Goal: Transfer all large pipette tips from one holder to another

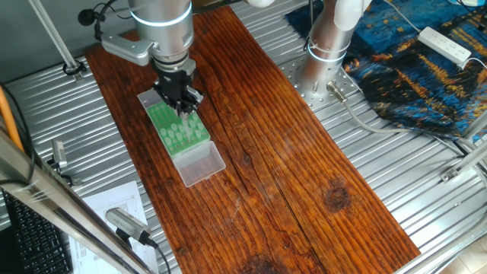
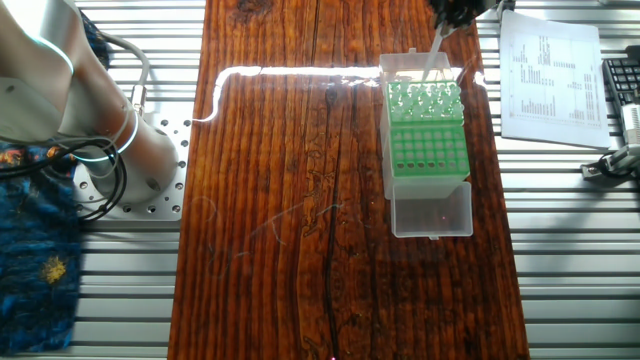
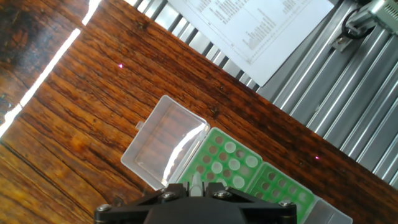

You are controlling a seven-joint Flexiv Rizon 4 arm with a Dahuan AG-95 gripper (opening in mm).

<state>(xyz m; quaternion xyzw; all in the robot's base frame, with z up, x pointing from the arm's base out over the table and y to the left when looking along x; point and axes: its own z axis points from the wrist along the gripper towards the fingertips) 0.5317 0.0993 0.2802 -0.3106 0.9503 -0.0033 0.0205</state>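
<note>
The gripper (image 1: 183, 103) is hanging over the far end of the green rack (image 1: 177, 129), and its fingers are pinching one of the large pipette tips (image 2: 431, 62). In the other fixed view that tip is sticking out below the fingers, slanted, with its thin end pointing down at the rack. In the hand view only a little whitish bit of it (image 3: 196, 186) is peeking out between the jaws.

The other tips (image 2: 425, 98) are standing in a bunch in the holes at one end of the rack. The holes in the rest of the rack (image 2: 428, 150) are looking empty. The rack is sitting in a clear plastic box (image 2: 432, 212) on the wooden board (image 1: 289, 152). A printed sheet of paper (image 2: 550, 70) is lying beside the board on the metal table (image 1: 426, 190).

Here is what could go wrong. The tip is leaning, not hanging straight, so it may bump the rim of a hole and not slide in. The tip is smooth and skinny, so it may slip out of the fingers and roll away. The fingers are working very near the standing tips, so they may knock them crooked. If the gripper pushes down too hard, the light box may scoot on the board.
</note>
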